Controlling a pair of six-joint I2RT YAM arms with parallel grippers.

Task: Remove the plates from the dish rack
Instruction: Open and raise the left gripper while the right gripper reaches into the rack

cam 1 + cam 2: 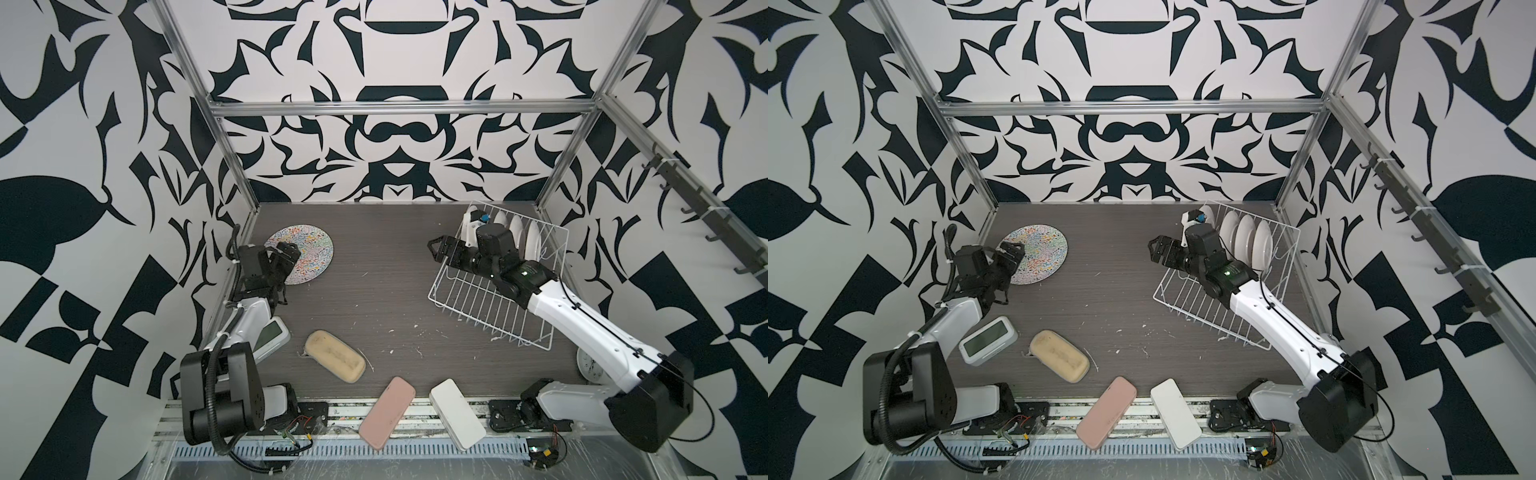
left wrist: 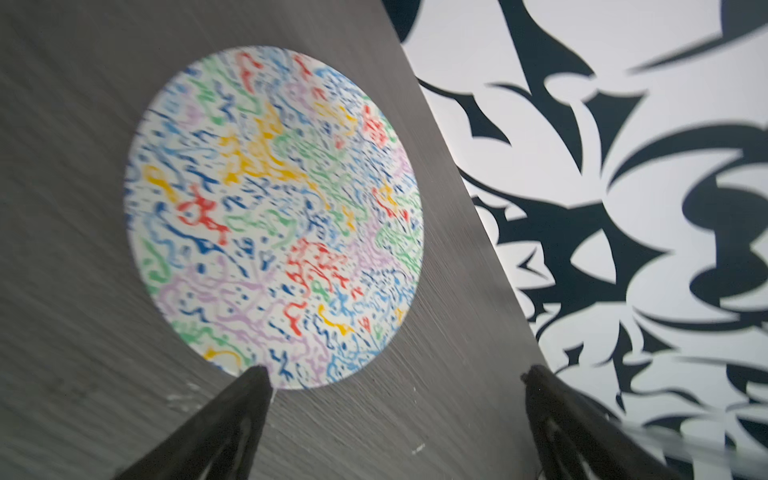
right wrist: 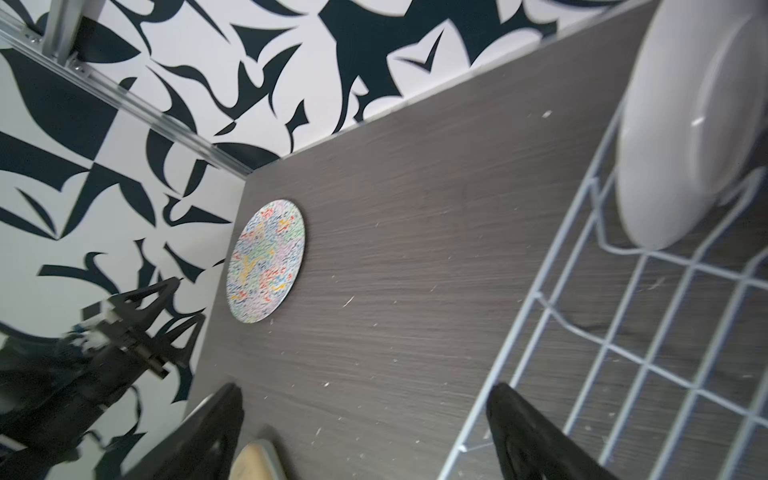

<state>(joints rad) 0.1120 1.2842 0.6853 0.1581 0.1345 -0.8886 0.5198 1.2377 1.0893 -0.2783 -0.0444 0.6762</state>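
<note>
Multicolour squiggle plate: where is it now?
In both top views the plate lies flat far-left on the table, by the left gripper, opposite the dish rack.

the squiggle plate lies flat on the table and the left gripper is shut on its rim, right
Not quite. The squiggle plate does lie flat on the table, but the left gripper is open, not shut on its rim; the left wrist view shows its jaws wide apart.
</note>
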